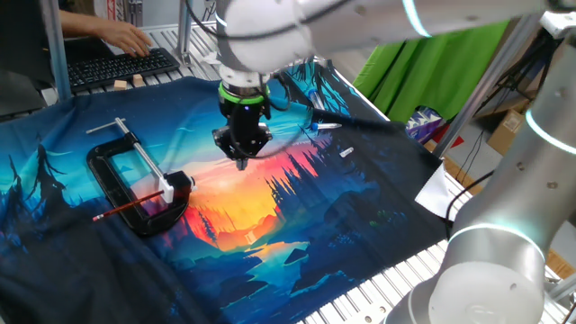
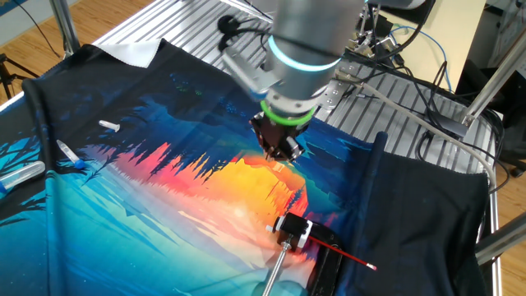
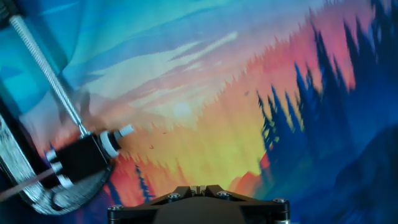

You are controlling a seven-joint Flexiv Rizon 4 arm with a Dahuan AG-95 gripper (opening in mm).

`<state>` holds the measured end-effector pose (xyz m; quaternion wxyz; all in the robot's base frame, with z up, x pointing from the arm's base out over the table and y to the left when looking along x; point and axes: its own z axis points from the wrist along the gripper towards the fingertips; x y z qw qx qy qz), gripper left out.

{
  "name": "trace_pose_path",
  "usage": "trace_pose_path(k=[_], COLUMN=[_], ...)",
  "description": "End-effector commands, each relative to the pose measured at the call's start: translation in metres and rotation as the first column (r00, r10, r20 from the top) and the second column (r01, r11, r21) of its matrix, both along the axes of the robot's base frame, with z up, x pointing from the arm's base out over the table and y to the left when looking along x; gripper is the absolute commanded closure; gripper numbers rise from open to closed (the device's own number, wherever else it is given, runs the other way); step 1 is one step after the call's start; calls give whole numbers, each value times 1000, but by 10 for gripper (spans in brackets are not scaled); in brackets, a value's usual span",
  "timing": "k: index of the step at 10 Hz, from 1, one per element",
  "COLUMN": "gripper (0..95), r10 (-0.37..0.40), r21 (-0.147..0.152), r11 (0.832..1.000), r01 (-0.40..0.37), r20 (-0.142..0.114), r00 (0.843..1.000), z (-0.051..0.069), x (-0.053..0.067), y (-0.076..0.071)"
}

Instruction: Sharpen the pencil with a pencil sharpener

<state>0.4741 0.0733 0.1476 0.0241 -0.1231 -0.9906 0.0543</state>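
The red-orange pencil [image 1: 129, 207] lies across the black C-clamp [image 1: 117, 175] at the left, its end against a small black pencil sharpener [image 1: 177, 185] held in the clamp. It also shows in the other fixed view [image 2: 345, 253] next to the sharpener [image 2: 292, 228], and at the left edge of the hand view [image 3: 22, 185] by the sharpener [image 3: 81, 158]. My gripper [image 1: 241, 162] hangs above the orange middle of the printed cloth, to the right of the clamp and apart from it. It is shut and empty [image 2: 283, 160] [image 3: 198, 188].
The clamp's silver screw rod [image 3: 50, 68] points up and left. Pens [image 1: 326, 126] and a small white piece [image 1: 346, 151] lie at the back right. A keyboard [image 1: 117, 65] with a person's hand [image 1: 126, 36] is on the table at the back left. White paper [image 1: 439, 193] lies at the right edge.
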Motion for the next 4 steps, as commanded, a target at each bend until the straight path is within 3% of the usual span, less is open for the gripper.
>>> trace_pose_path(k=[1, 4], gripper=[950, 950], r10=[136, 151], r21=[-39, -40], r11=[990, 988], r01=[-135, -150], r20=[35, 30], r00=[990, 988], z=[5, 6], x=[-2, -3], y=[-8, -9])
